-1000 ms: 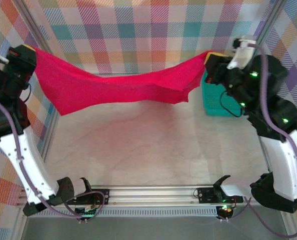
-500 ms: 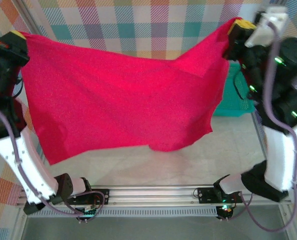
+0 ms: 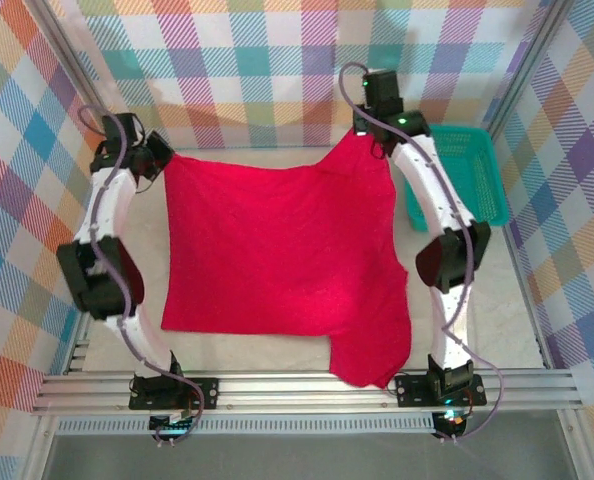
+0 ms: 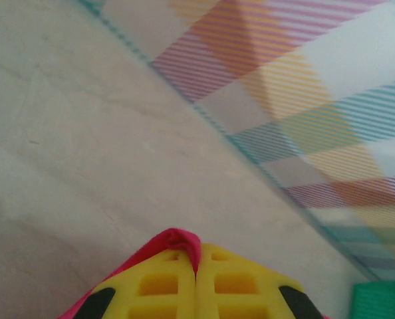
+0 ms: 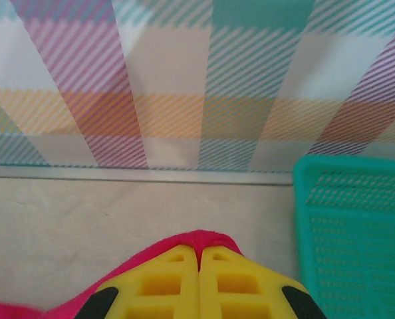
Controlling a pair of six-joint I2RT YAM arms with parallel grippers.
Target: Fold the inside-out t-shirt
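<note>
- Beneath the teal mesh plastic basket, a pale marbled desk stretches away to the left and toward the metal rail at the near edge. Checked pastel walls stand behind the basket and on both sides.
- Left of the basket, the plain bright red cloth t-shirt hangs spread out from both raised grippers over the desk. Its far right corner rises to a peak just beside the basket's far left corner, and its near right flap reaches down to the rail.
- Along the basket's left side runs the white right arm, stretched from the rail to the shirt's raised corner. The white left arm lies well apart from the basket, along the shirt's opposite edge.
- Close to the basket's far left corner, the right gripper has its yellow fingers pressed together, pinching a fold of red cloth, with the basket's rim just to the side in the wrist view.
- Farthest from the basket, at the shirt's far left corner, the left gripper is likewise clamped tight, a red fold poking out between its yellow fingers.
</note>
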